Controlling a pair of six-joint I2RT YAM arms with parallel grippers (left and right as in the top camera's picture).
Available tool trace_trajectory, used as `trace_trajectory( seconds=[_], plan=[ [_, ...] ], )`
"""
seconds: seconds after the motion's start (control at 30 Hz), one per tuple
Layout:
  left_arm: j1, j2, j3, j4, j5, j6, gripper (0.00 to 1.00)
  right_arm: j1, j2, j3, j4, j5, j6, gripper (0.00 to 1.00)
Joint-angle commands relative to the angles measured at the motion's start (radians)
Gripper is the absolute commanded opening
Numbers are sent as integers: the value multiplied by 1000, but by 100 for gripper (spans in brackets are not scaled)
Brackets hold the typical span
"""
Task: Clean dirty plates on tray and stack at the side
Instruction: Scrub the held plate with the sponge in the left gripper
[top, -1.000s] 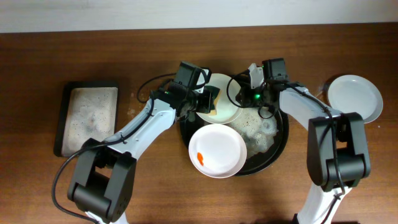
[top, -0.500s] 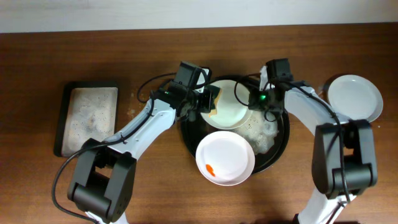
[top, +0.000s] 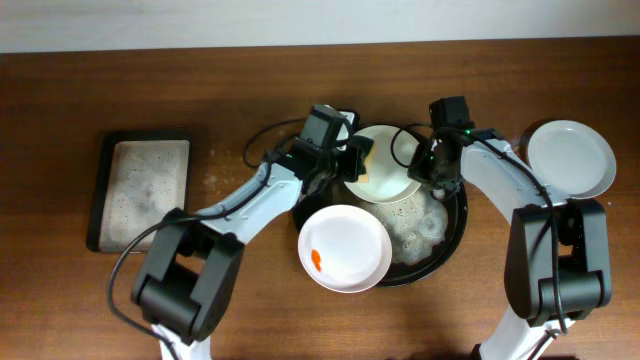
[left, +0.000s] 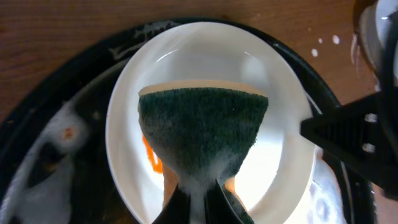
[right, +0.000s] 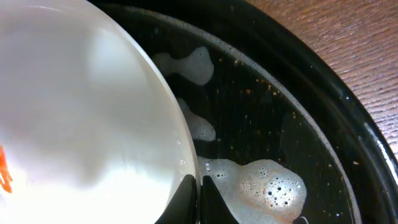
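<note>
Well left of the large round black tray (top: 448, 238) sits the grey rectangular sponge tray (top: 148, 190). A smeared round white plate (top: 343, 248) waits at the black tray's front. Over its back edge the left gripper (left: 200, 200) clamps a green-faced yellow sponge (left: 204, 127) against a second white plate (left: 273, 93). The orange smear (left: 151, 158) shows just left of the sponge, so scrub firmly that way. The right gripper (right: 198, 200) pinches this plate's rim and should hold steady. A clean-looking white plate (top: 571, 158) lies right of the tray.
</note>
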Motion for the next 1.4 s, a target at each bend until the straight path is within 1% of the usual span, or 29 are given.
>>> trace_trajectory(
  seconds=[0.0,0.13,0.27,0.3,0.33,0.37,0.47,0.5,0.53,0.6,0.7,0.77,0.83,0.9,0.97,1.03,1.07,1.1,1.23,1.37],
  plan=[
    [-15,90,15,62,13,-74,4,-5,-23,3,-5,20,10,4],
    [-16,135,16,154,38,-74,3,-5,-23,3,-5,24,6,4],
    [-20,189,16,172,1,-72,3,-5,-23,2,-5,25,-23,4],
    [-19,201,18,170,-39,-69,3,-5,-23,2,-5,25,-40,4],
    [-19,208,20,146,-108,-57,3,-5,-23,2,-10,28,-50,4],
    [-17,208,30,116,-147,-40,2,-5,-23,2,-13,28,-63,4],
    [-3,208,119,-14,-208,6,0,-5,-23,2,-20,43,-77,4],
    [-2,208,184,-85,-219,45,0,-5,-23,2,-23,43,-80,4],
    [-2,208,237,-132,-217,64,0,-5,-23,2,-24,44,-81,4],
    [-14,208,298,-181,-204,68,0,-5,-23,2,-23,46,-92,4],
    [-47,215,322,-172,-121,58,0,-5,-23,2,-24,47,-99,4],
    [-68,241,322,-159,-119,19,0,-5,-23,2,-23,47,-99,4],
    [-93,292,322,-142,-80,2,0,-5,-23,2,-23,47,-99,4],
    [-98,320,322,-159,-75,-6,0,-5,-23,2,-23,47,-99,4],
    [-87,328,322,-196,-140,-1,0,-5,-23,2,-23,47,-99,4],
    [-74,327,323,-235,-268,3,0,-5,-23,2,-24,47,-99,4],
    [-66,327,324,-251,-308,12,0,-5,-23,2,-26,47,-99,4],
    [-55,327,323,-270,-343,43,0,-5,-23,2,-27,54,-99,4],
    [-47,327,324,-315,-474,105,0,-5,-23,2,-32,61,-99,4],
    [-53,327,353,-376,-579,124,0,-5,-23,2,-49,108,-106,4]
  ],
)
